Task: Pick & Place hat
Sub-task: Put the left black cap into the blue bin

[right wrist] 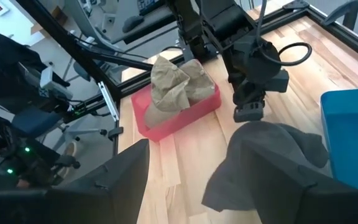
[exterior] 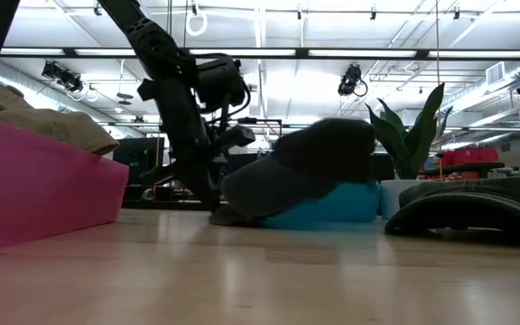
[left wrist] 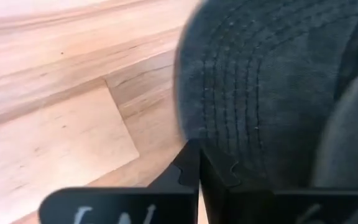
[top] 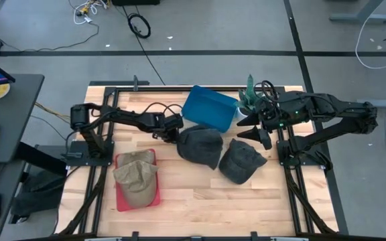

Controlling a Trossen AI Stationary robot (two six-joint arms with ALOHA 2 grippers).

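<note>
The left gripper [top: 173, 132] is reaching across the light wooden table [top: 200, 194] to the edge of a dark grey fabric cap [top: 200, 145] lying near the table's centre. Its 2 dark fingers [left wrist: 194, 174] are pressed together on the stitched brim of this cap, so the gripper is clamping the brim. In the low view, the gripped cap [exterior: 301, 167] is sitting tilted, with one side raised off the table, directly beside the gripper [exterior: 228, 212]. A blue plastic bin [top: 210, 109] is positioned just behind the cap.

A second dark grey fabric cap [top: 241, 161] is lying flat on the table, just beside the first and toward the right arm's side. Nothing is touching it.

The right gripper [top: 252, 128] is hovering near the blue bin and above the second cap, with its 2 fingers standing apart and holding nothing. Its wrist view is looking over the gripped cap [right wrist: 269, 165] toward the left arm.

A pink rectangular plastic tray [top: 120, 201] is sitting at the left side of the table, well apart from both dark caps. A tan fabric cap [top: 136, 177] is lying in it. A small green potted plant [top: 249, 96] is standing at the table's far edge, beside the blue bin.
</note>
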